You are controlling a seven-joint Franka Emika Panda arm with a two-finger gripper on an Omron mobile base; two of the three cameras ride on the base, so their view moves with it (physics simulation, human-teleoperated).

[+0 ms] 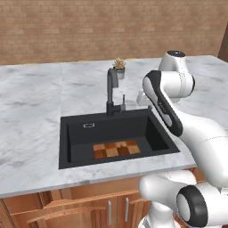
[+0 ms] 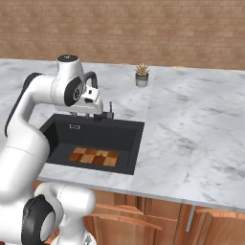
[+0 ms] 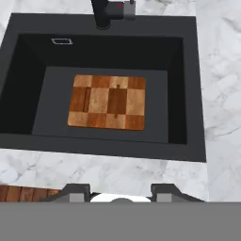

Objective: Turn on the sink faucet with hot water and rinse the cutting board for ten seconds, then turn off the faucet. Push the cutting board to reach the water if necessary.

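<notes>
The dark gooseneck sink faucet (image 1: pixel 111 89) stands behind the black sink (image 1: pixel 65 138), its small lever (image 1: pixel 123 99) on the right side of the base. On the basin floor, right of centre, the checkered wooden cutting board (image 1: pixel 116 149) lies flat. The board (image 3: pixel 107 101) sits centred in the hand view below the faucet base (image 3: pixel 110 12). My gripper (image 3: pixel 120 195) hovers above the sink's near rim and points down, its tips apart with nothing between them. From the right base view the gripper (image 2: pixel 94 114) hangs just left of the faucet base (image 2: pixel 107 115). The water is out of view.
A small potted plant (image 1: pixel 119 67) stands on the marble counter (image 1: pixel 31 107) behind the faucet. A brick wall closes off the back. Wooden cabinet doors (image 2: pixel 143 217) run below the counter's front edge. My own arm is just right of the sink's right rim in the left base view.
</notes>
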